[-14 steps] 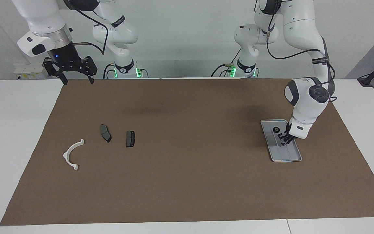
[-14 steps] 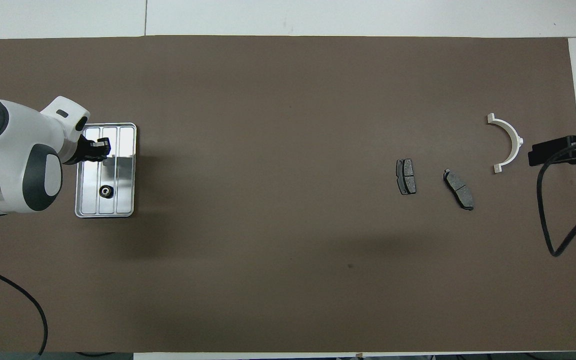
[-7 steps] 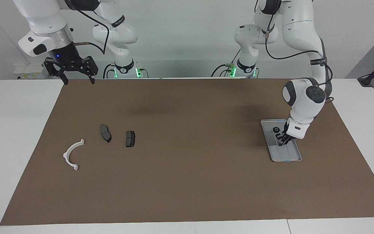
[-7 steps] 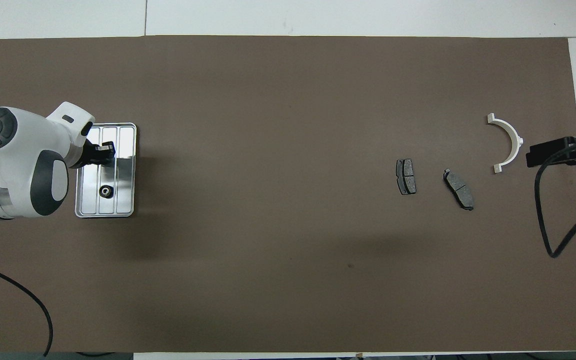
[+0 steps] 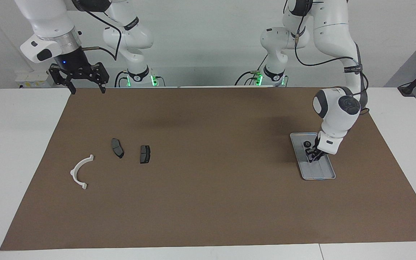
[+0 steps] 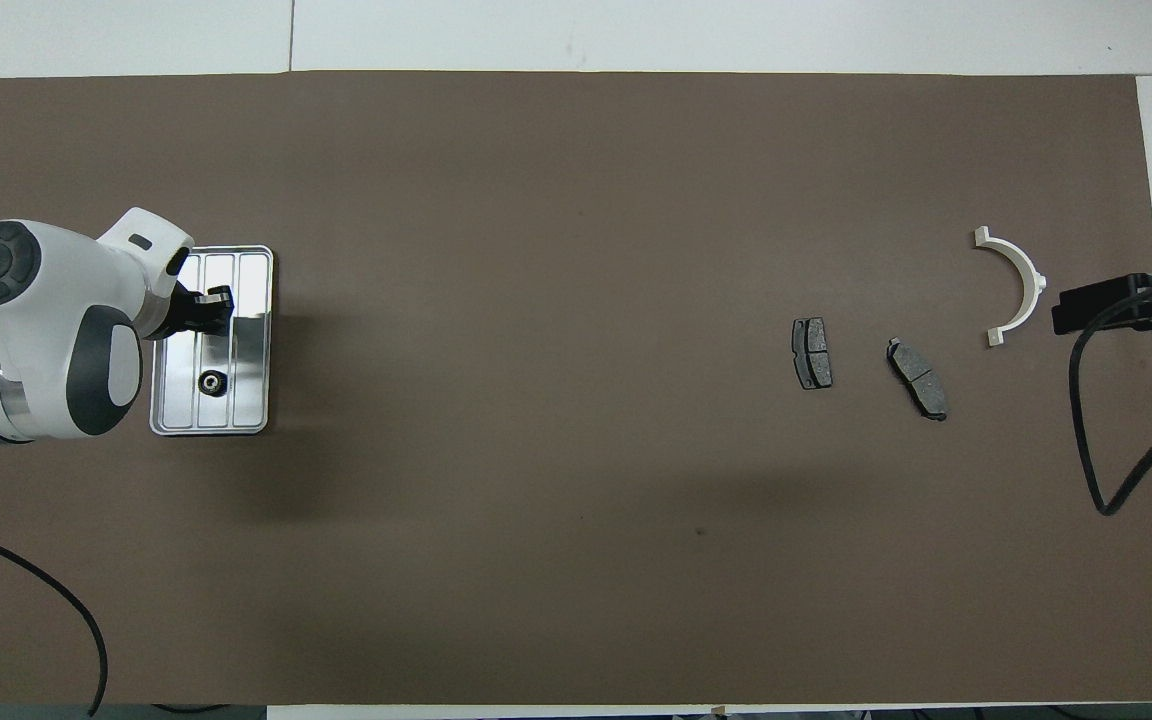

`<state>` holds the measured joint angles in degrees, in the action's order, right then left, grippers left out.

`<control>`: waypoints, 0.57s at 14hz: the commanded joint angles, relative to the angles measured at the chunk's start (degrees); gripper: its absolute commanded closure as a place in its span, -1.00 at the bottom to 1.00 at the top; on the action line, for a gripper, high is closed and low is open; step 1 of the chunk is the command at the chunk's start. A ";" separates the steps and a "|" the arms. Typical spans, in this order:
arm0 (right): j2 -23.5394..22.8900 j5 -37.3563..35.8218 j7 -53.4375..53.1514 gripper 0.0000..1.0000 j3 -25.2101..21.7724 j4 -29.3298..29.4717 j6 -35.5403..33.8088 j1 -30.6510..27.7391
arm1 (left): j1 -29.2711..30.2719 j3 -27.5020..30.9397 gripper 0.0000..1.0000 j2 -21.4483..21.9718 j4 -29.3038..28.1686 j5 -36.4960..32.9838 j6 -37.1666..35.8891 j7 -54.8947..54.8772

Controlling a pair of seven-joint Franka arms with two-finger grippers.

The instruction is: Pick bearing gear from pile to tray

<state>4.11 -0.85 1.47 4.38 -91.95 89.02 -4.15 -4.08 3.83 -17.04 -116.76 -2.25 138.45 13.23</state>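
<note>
Since a second ago, the left gripper has been kept almost in place over the tray, and the white wrist above it has been shifted only slightly. It is still held low over the tray's ribbed floor. Whether its fingers are parted or closed cannot be told from either view, since only a dark cluster is seen at its tip, and no part can be made out between them.

One small black round bearing is seen lying on the tray floor, near the end closest to the robots, just beside the left gripper and apparently free of it. It has not been moved across the frames. From this it is judged that a bearing has been delivered and that the arm is at the release or withdrawal stage of a drop-off, though that cannot be confirmed from the gripper itself.

At the right arm's end of the mat, the rest of the pile has been left untouched: the white plastic arc and two dark brake pads, well apart from the tray. No further round black pieces are seen there, so little or nothing may be left to be fetched.

The right gripper is held open, raised above the mat's right-hand end, and is kept waiting.
</note>
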 commanded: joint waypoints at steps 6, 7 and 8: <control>0.72 1.65 1.08 -1.00 0.37 -0.60 -0.33 -0.77 | 0.30 -0.05 -1.00 12.80 7.33 -0.12 -23.90 0.13; 0.72 1.65 1.08 -1.00 0.37 -0.60 -0.25 -0.77 | 0.21 -0.49 -1.00 13.86 8.47 -0.12 -26.62 0.13; 0.72 1.65 1.08 -1.00 0.37 -0.60 -0.25 -0.77 | -0.14 -0.67 -1.00 14.66 10.13 -0.12 -30.30 0.13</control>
<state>4.11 -0.85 1.47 4.41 -91.95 88.99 -4.14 -3.69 3.61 -4.50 -108.12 -2.24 113.62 13.35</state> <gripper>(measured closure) 0.000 0.000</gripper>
